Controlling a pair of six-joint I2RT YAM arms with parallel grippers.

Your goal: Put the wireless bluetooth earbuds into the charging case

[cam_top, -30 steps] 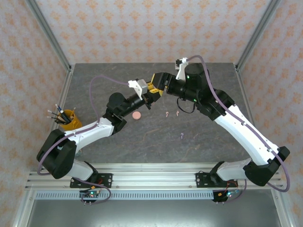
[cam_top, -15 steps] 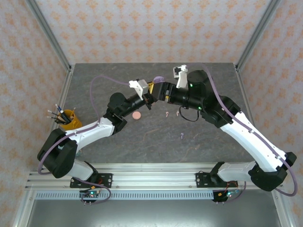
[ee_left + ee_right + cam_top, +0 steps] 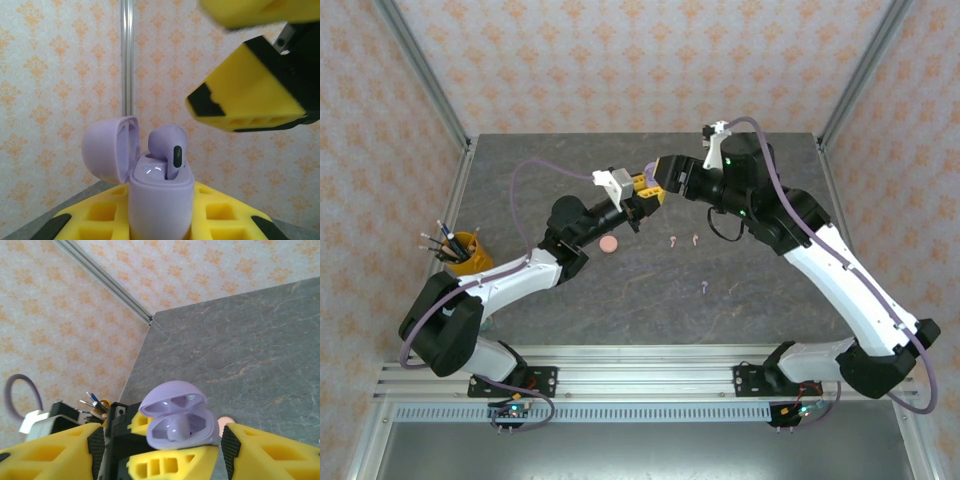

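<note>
Left wrist: lilac earbud [image 3: 168, 149] in open case [image 3: 161, 205]

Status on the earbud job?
Left tool shut on the open lilac case, one lilac earbud in it. Right tool open, empty, close by. Second lilac earbud loose on the table. Nothing blocking.

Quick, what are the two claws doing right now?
Left gripper: shut on the lilac case.
Right gripper: open, holding nothing.
</note>
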